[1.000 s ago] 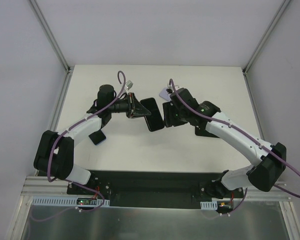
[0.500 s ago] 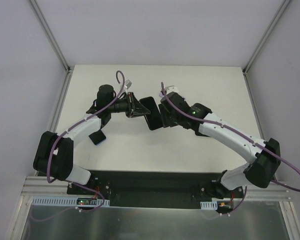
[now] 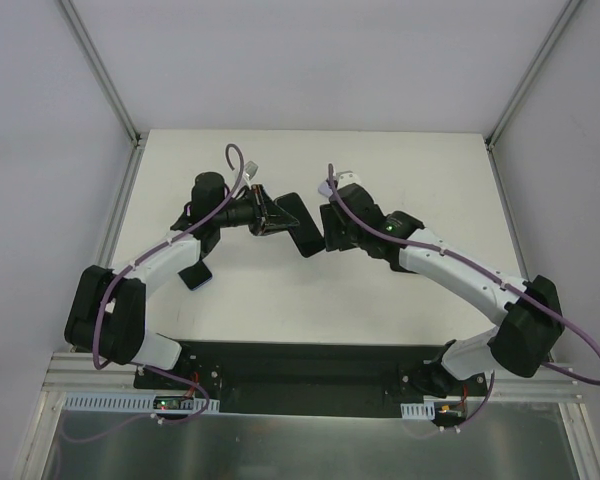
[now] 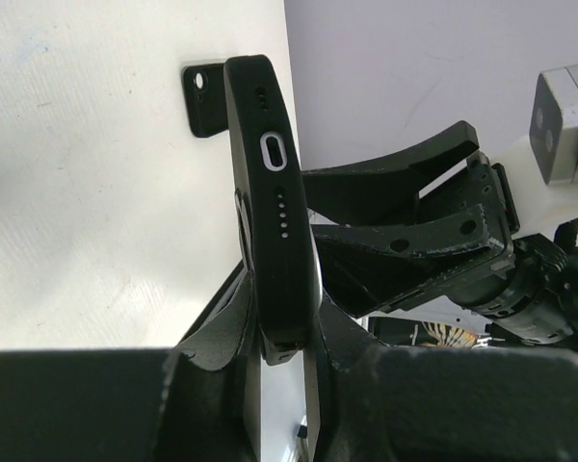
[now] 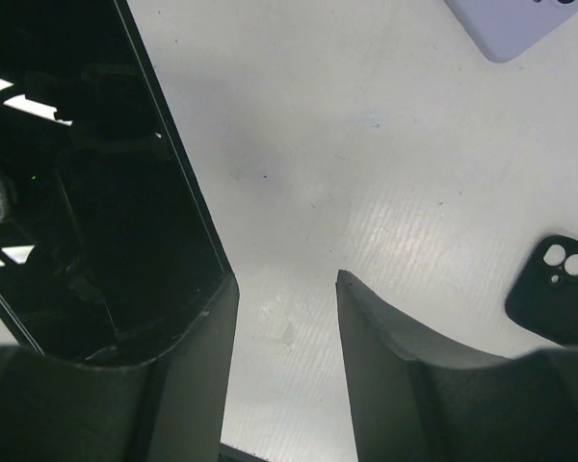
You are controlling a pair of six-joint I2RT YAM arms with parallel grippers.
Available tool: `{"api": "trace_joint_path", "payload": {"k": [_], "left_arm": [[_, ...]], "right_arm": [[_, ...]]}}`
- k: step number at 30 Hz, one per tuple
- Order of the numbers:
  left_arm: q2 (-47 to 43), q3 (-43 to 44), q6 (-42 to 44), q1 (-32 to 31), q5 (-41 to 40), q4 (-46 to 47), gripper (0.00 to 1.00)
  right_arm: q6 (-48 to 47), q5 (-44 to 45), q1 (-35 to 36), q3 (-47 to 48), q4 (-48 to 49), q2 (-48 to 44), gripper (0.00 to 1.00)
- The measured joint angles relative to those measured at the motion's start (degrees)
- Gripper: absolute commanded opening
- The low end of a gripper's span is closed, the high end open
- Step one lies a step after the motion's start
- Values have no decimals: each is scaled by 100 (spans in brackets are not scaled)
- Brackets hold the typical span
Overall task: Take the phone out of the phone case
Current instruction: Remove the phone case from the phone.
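A loose black case [image 5: 562, 289] and a lavender item [image 5: 520, 24] lie well apart on the white table [image 3: 380, 290].

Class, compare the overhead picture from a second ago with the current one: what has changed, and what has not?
The right claw shifted slightly, close beside the cased phone, jaws open, not gripping. The left claw kept its hold on the phone, and the loose black case stayed put.

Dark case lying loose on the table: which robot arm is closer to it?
Right. The right arm runs just above the loose dark case, the left end effector beyond it gripping the cased phone. The left arm and left end effector sit farther away.
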Motion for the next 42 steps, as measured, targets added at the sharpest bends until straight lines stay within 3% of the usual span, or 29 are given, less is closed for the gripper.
{"api": "trace_joint_path", "payload": {"k": [18,22,28,34,38,41,42], "left_arm": [[-127,-44,39,76,-129,-437,0],[-173,-44,245,74,0,-553,0],[-291,-44,411,57,420,-339,0],[-476,-44,522,35,664,-46,0],[-490,-44,549,33,807,127,0],[-492,-44,518,39,855,343,0],[-492,-44,494,66,863,444,0]], "right_arm": [[155,-1687,-494,-428,734,118,43],[205,-2048,-553,-507,671,-20,48],[686,-3834,-1086,-822,1058,-450,58],[1152,-5318,-1475,-1058,1615,-339,57],[1491,-5943,-1482,-1311,2131,-308,46],[1827,-6382,-1530,-1545,2649,-308,24],[1926,-6526,-1539,-1596,2804,-308,9]]}}
